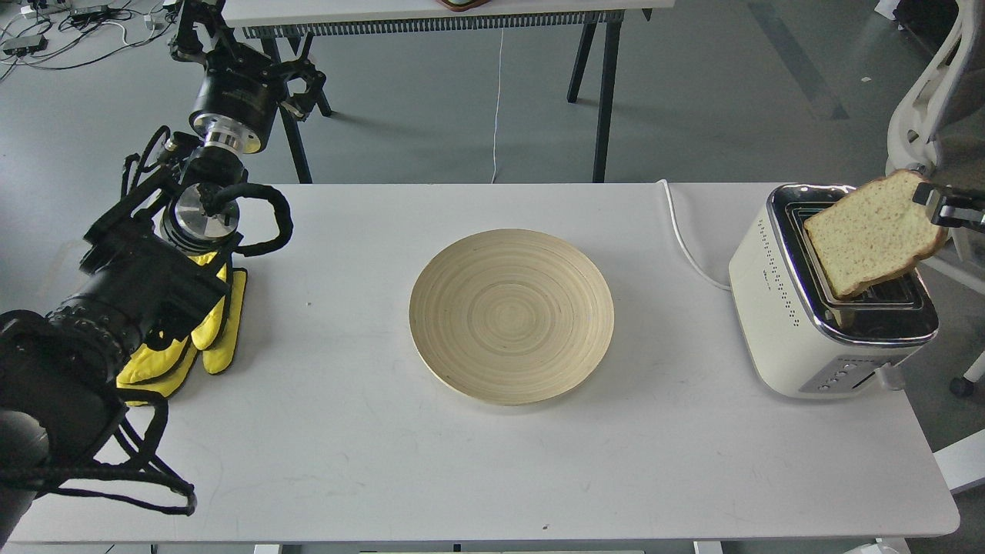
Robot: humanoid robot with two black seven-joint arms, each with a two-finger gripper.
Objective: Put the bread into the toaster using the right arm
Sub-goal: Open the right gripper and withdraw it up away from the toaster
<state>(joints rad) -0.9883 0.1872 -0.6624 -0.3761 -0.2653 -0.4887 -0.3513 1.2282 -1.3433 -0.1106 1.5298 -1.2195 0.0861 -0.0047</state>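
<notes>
At the far left the left arm [115,300] comes in, black and jointed with silver round joints and looped cables. Its tool [296,85] hangs beyond the desk's back edge, dark, its fingers wide apart. Under this arm a pair of bright yellow gloves [208,331] lies flat on the desk [346,462], a smooth white rectangular top with faint scuffs.

At the middle sits a round, shallow bamboo plate [512,315], pale tan with fine concentric rings.

A white cord [685,246] curves across the desk to the toaster [800,323], cream-white with rounded corners, a dotted side, a shiny chrome top rim and black slots. The bread [873,235], a slice with speckled pale crumb and brown crust, tilts above the slots, its lower corner touching or just inside one. The right tool [935,204] is clamped on its upper right edge.

Behind lie a grey floor, black legs of another table and a white office chair [919,115].
</notes>
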